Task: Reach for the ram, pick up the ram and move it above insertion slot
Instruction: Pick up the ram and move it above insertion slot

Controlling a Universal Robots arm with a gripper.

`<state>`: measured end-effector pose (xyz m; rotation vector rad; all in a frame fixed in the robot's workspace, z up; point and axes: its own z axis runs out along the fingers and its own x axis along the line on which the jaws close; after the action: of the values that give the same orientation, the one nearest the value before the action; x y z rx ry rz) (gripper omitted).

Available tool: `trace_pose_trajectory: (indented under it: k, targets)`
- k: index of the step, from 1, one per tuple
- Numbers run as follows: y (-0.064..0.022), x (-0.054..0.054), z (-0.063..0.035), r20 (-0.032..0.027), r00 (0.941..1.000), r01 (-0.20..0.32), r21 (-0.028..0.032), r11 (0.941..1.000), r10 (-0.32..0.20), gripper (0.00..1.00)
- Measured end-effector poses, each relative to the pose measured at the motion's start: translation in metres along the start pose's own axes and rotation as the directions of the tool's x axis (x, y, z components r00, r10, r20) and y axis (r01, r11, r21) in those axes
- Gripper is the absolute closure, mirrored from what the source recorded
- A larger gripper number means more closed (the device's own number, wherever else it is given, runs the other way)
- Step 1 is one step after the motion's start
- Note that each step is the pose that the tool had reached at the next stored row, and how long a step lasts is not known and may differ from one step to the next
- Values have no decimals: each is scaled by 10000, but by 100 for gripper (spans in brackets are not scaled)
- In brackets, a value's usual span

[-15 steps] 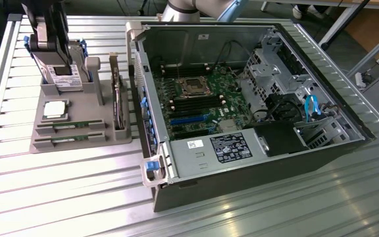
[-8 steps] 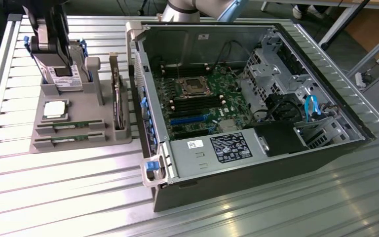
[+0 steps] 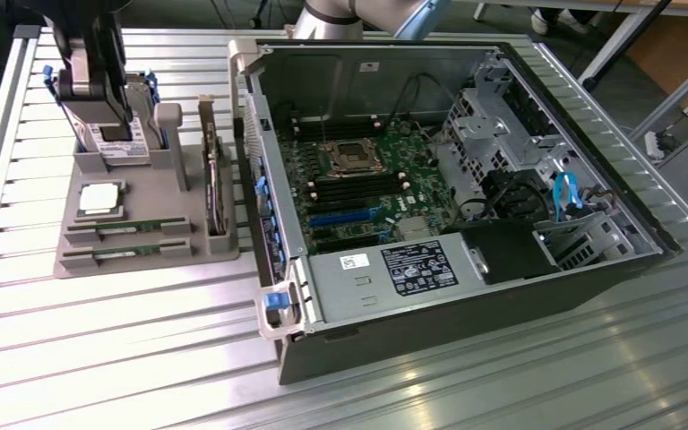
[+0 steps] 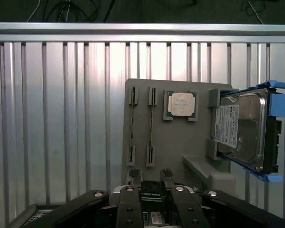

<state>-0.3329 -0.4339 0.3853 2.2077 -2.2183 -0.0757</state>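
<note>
The gripper [image 3: 96,90] [image 4: 151,178] is seen with its fingers [image 4: 134,176] apart and nothing held between them. It hangs raised over the gray holder [image 3: 159,206] [image 4: 142,95], touching nothing.

Two ram sticks are seated on edge in parallel slots at the near end of the holder. The first ram stick [image 3: 129,226] [image 4: 151,124] is set just beside the processor chip [image 3: 99,197] [image 4: 181,104]. The second ram stick [image 3: 129,253] [image 4: 132,124] is set one slot nearer. Which of the two is the target cannot be told. Both are well apart from the gripper.

The hard drive [image 3: 117,134] [image 4: 242,130], with blue side rails and a white label, is stood upright at the far end of the holder. A long card [image 3: 212,179] is stood on edge along the holder's side at the exterior view's right.

The holder is placed on the slatted metal table [image 3: 105,349] [image 4: 47,118]. The open computer case [image 3: 464,327] is laid just beside it, at the exterior view's right. Inside it, the green motherboard [image 3: 374,170] is exposed, with black insertion slots [image 3: 344,190] near its middle. The silver power supply [image 3: 404,269] is mounted at the near end of the case.
</note>
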Motion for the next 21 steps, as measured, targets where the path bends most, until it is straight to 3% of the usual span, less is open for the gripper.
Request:
trace_pose_trajectory:
  k: [21]
  targets:
    - [-2, 1, 48, -2, 10000, 47, -1, 10000, -47, 70]
